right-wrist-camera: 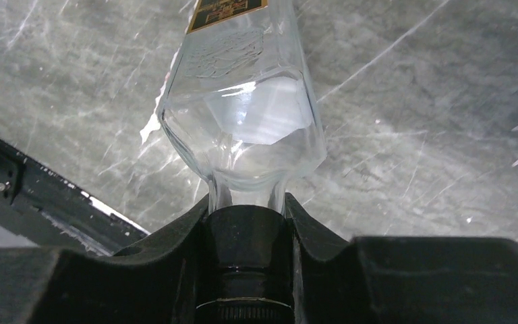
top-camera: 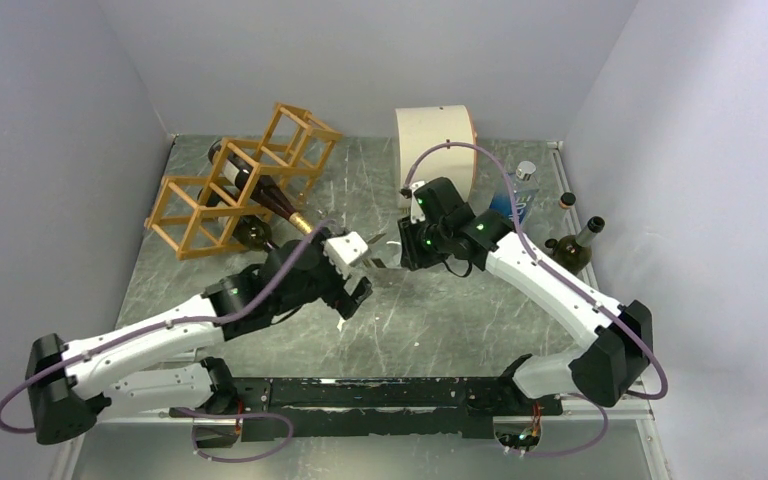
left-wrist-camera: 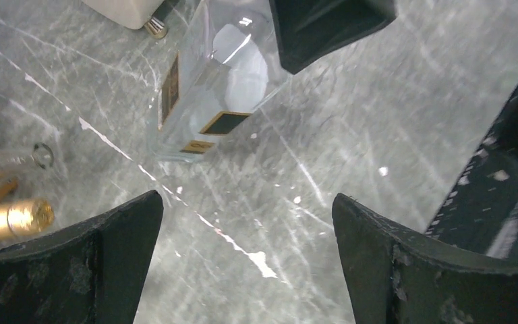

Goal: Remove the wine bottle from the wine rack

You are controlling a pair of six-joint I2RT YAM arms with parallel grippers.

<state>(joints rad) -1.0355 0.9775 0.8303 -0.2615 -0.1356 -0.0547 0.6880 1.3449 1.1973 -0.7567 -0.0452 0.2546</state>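
Note:
The orange-brown wine rack stands at the back left. A dark wine bottle with a gold foil neck lies in it, the neck poking out toward the middle; that foil also shows in the left wrist view. My right gripper is shut on the black-capped neck of a clear glass bottle with a black and gold label, held low over the table. My left gripper is open, empty, just short of that clear bottle's base.
A cream drum stands at the back centre. A dark bottle and a blue silver-capped bottle sit at the right. A black rail runs along the near edge.

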